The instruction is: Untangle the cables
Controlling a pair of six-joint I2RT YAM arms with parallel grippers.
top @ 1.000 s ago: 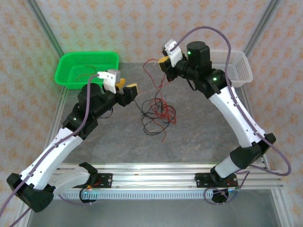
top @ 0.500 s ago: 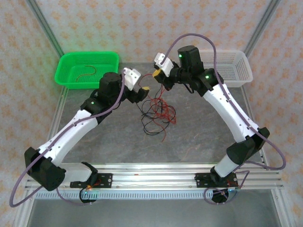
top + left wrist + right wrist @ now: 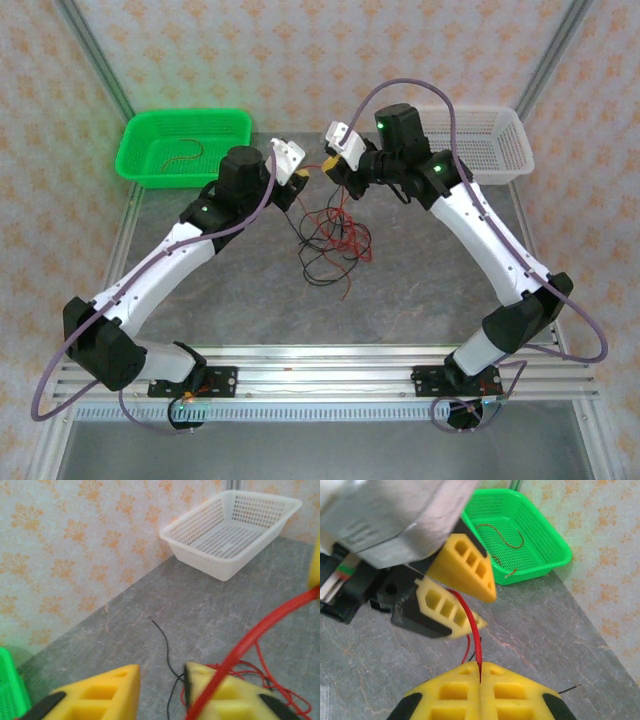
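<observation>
The cables (image 3: 330,235) lie as a loose tangle of thin red and black wires on the grey table between the arms. My right gripper (image 3: 331,166) (image 3: 480,669) is shut on a red wire (image 3: 474,625) that rises from the tangle. The left gripper (image 3: 303,178) (image 3: 162,676) (image 3: 487,611) sits right beside it, jaws apart. The curved red wire (image 3: 252,637) runs across its right finger (image 3: 225,695). A black wire (image 3: 166,645) lies on the table between and beyond the left fingers. Another red wire (image 3: 185,152) (image 3: 502,535) lies in the green basket.
A green basket (image 3: 150,135) (image 3: 540,525) stands at the back left and a white basket (image 3: 500,150) (image 3: 235,530) at the back right. Patterned walls close in the back and sides. A metal rail (image 3: 320,365) runs along the near edge.
The left arm has swung down and to the right, bringing its open gripper right next to the right gripper. The right gripper has dropped slightly towards the tangle, still holding the red wire.
</observation>
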